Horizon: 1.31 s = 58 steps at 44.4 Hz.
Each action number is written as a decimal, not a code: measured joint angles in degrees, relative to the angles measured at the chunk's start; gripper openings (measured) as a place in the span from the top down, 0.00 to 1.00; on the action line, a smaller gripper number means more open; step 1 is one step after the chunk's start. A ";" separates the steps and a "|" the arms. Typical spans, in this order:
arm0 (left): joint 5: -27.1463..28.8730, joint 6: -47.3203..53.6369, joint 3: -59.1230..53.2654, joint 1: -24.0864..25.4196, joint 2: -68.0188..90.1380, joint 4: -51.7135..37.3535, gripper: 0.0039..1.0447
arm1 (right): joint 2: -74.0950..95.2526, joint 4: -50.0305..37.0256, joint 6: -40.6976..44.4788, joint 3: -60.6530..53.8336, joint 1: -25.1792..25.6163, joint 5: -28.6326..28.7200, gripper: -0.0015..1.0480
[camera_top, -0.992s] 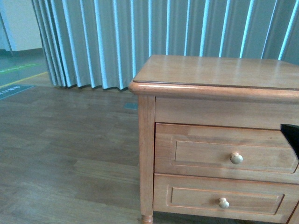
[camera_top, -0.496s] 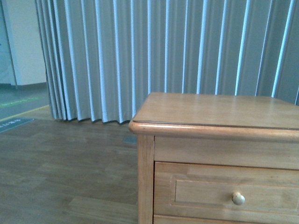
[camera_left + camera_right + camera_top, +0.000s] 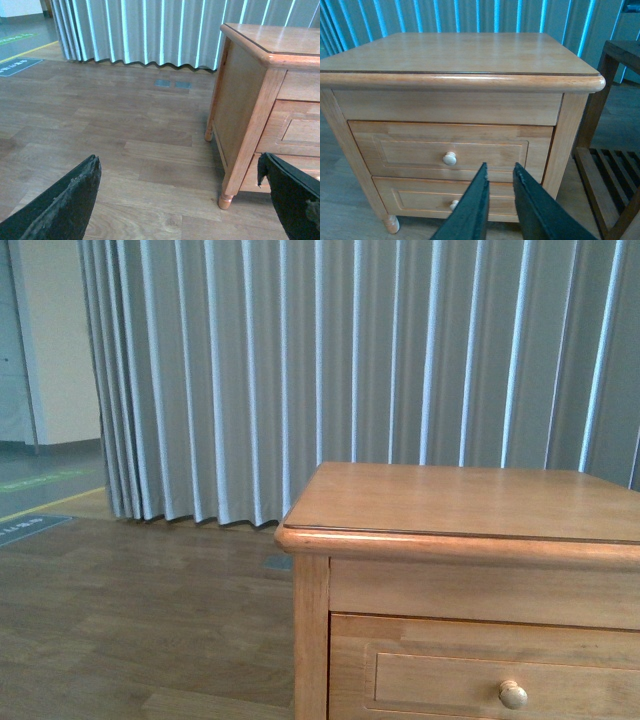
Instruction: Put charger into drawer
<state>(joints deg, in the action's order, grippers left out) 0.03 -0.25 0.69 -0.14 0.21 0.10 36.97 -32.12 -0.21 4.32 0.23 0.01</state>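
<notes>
Your left gripper is spread wide, its two dark fingers sitting at opposite edges of the left wrist view with a broad gap between them and nothing held. Your right gripper has its dark fingers drawn nearly together, a thin slit showing between the tips, nothing gripped between them. Neither of your arms appears in the front view, so their pose cannot be told from there.

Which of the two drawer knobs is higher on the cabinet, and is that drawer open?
The larger pale knob on the top drawer is higher; the other knob sits on the drawer below. The top drawer is closed.
</notes>
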 joint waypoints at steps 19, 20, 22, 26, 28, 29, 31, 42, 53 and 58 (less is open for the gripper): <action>-0.02 0.00 0.00 0.00 0.00 0.00 0.06 | -10.29 5.86 0.17 -4.04 -0.02 0.02 0.98; 0.00 0.00 0.00 0.00 0.00 0.00 0.06 | -11.26 6.73 0.17 -4.04 -0.02 0.02 0.98; 0.00 0.00 0.00 0.00 0.00 0.00 0.06 | -13.18 8.33 0.17 -4.04 -0.02 0.04 0.98; 0.00 0.00 0.00 0.00 0.00 0.00 0.06 | -15.58 10.60 0.17 -4.04 -0.02 0.02 0.98; -0.02 0.00 0.00 0.00 0.00 0.00 0.06 | -16.52 11.63 0.17 -4.04 -0.02 0.02 0.98; -0.02 0.00 0.00 0.00 0.00 0.00 0.06 | -17.00 12.11 0.17 -4.04 -0.02 0.02 0.98; 0.00 0.00 0.00 0.00 0.00 0.00 0.06 | -18.16 13.22 0.17 -4.04 -0.02 0.02 0.98; -0.02 0.00 0.00 0.00 0.00 0.00 0.06 | -22.82 17.79 0.17 -4.04 -0.02 0.04 0.98; -0.02 0.00 0.00 0.00 0.00 0.00 0.06 | -26.53 21.49 0.17 -4.04 -0.02 0.04 0.98; 0.04 0.00 0.00 0.00 0.00 0.00 0.06 | -34.25 31.19 0.20 -4.00 -0.04 0.07 0.98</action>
<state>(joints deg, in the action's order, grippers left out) 0.08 -0.25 0.69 -0.14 0.21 0.10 2.72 -0.93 -0.01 0.32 0.19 0.08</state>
